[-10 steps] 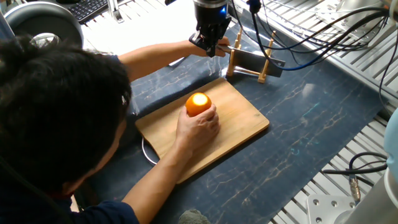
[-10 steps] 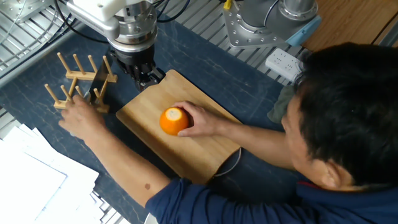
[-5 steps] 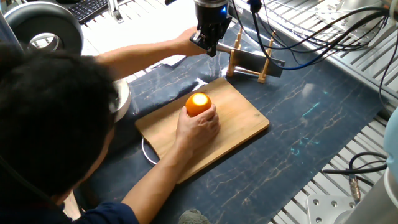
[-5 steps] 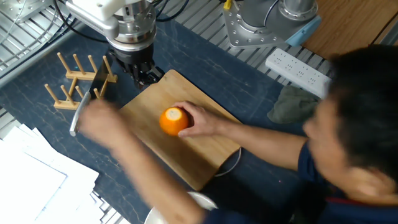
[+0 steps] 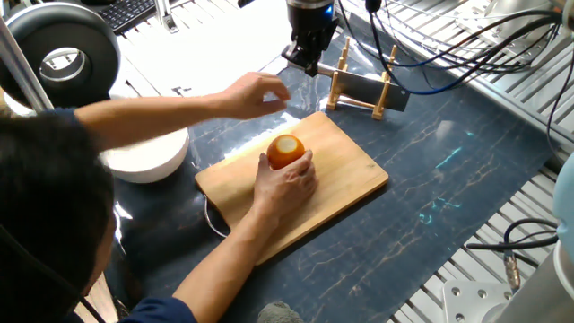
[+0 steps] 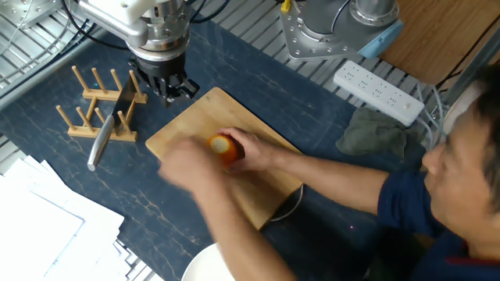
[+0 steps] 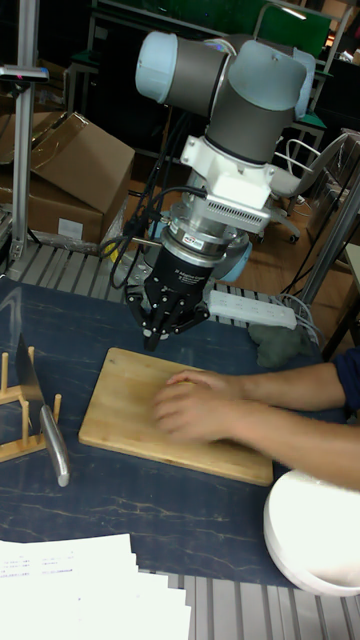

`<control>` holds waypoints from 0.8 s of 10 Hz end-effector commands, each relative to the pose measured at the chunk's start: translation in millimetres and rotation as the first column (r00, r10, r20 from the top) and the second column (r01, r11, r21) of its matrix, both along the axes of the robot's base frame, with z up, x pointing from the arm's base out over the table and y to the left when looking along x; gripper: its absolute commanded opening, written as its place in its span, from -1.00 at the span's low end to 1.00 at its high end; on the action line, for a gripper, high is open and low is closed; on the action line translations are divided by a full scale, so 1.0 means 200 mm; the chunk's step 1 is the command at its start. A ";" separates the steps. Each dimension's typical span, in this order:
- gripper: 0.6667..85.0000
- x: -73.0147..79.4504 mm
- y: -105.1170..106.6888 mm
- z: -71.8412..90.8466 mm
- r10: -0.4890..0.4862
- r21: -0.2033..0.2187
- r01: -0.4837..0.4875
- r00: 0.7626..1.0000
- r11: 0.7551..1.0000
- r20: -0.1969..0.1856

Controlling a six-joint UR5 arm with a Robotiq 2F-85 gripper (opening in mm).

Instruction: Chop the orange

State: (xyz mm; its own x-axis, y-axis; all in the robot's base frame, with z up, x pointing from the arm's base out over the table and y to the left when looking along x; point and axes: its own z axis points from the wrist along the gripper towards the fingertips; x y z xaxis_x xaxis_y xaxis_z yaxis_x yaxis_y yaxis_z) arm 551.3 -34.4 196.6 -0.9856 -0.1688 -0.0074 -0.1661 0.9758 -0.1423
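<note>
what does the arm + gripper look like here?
UR5 arm: grey tube links, pale blue joint caps, a white flange with a ribbed silver ring below. The gripper is black, with thin dark fingers tapering to a point. Black cables loop from the wrist.

Gripper (image 6: 173,88) hangs over the far corner of the board (image 6: 195,125), fingers pointing down; nearly closed. Rack (image 6: 98,105) w/ knife (image 6: 109,129) stands just left of the gripper. Orange (image 6: 225,146) is on the board, nearer the camera and to the right of the gripper, held by a hand (image 6: 254,152). A second hand (image 6: 191,164), blurred, is beside the orange.
</note>
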 end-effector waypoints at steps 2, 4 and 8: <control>-0.98 0.01 0.05 0.05 0.063 -0.015 -0.062 0.998 0.998 0.025; -0.98 0.02 0.15 0.02 0.083 0.005 -0.083 0.996 0.997 0.029; -0.98 0.03 0.30 -0.03 0.080 0.038 -0.081 0.996 0.996 0.043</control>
